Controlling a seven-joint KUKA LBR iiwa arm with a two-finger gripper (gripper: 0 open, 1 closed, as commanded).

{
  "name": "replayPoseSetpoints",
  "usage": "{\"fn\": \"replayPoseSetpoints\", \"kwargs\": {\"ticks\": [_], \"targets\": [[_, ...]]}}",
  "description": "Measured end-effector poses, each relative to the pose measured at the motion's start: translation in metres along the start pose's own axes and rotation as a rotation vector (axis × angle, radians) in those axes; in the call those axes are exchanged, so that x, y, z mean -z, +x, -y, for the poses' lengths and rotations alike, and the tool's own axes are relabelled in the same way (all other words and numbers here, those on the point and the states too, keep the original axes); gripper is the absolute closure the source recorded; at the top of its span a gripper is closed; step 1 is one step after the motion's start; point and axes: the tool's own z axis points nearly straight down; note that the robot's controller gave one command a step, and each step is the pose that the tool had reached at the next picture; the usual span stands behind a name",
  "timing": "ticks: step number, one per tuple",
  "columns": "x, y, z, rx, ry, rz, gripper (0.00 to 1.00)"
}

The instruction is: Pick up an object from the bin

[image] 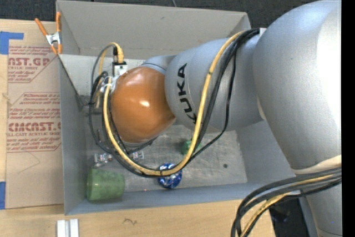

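A pale green cylinder [104, 185] lies on its side in the bin's near left corner. A small blue crumpled thing [170, 177] sits close to the near wall, partly behind a yellow cable. A small bright green piece [186, 146] shows just below the arm, near the middle of the floor. A little clear, glinting thing [104, 159] lies above the green cylinder, under the edge of the orange cover.
The arm reaches in from the right and hides most of the bin's floor. Its orange cover and cables hang low over the left half. A bare strip of grey floor shows at the near right.
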Motion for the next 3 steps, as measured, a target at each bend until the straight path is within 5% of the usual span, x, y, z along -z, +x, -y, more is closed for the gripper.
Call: {"fn": "replayPoseSetpoints", "kwargs": {"ticks": [1, 2, 3], "targets": [[0.003, 0.004, 0.008, 0.524, 0.005, -0.006, 0.0], [0.008, 0.055, 0.005, 0.536, -0.052, -0.009, 0.0], [0.019, 0.168, 0.025, 0.751, -0.057, -0.003, 0.0]]}}
